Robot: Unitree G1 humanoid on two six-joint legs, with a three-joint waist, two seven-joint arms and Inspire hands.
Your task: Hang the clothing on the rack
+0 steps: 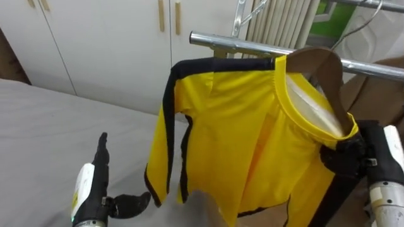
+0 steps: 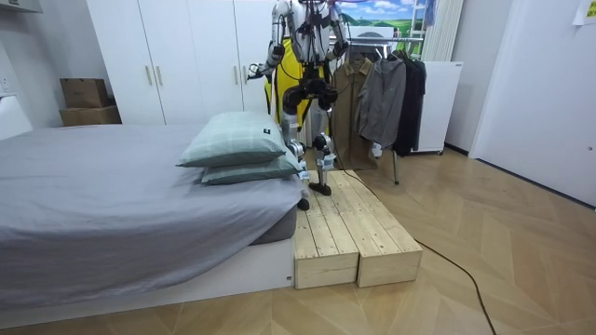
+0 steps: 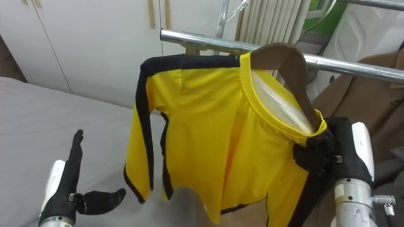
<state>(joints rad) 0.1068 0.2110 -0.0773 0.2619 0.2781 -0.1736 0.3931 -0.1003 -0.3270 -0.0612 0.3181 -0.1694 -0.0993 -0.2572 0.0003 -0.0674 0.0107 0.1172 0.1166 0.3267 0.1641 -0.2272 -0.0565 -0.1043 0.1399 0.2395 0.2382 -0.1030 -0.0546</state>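
Note:
A yellow shirt (image 1: 246, 139) with black trim hangs on a brown wooden hanger (image 1: 322, 63), right in front of the metal rail (image 1: 240, 45) of a clothes rack. Whether the hanger is hooked on the rail I cannot tell. My right hand (image 1: 353, 157) is shut on the shirt's shoulder at the hanger's right end. Low at the left, my left hand (image 1: 98, 183) stays open with straight fingers and thumb spread, just left of the shirt's hanging sleeve and apart from it. In the room view I stand on a wooden platform (image 2: 345, 223), holding the yellow shirt (image 2: 291, 60) up at the rack.
A grey bed (image 1: 57, 126) lies at my left with two pillows (image 2: 237, 144). White wardrobe doors (image 1: 107, 44) stand behind the rail. Brown and dark garments (image 2: 382, 93) hang further along the rack at my right. Cardboard boxes (image 2: 86, 100) sit by the far wall.

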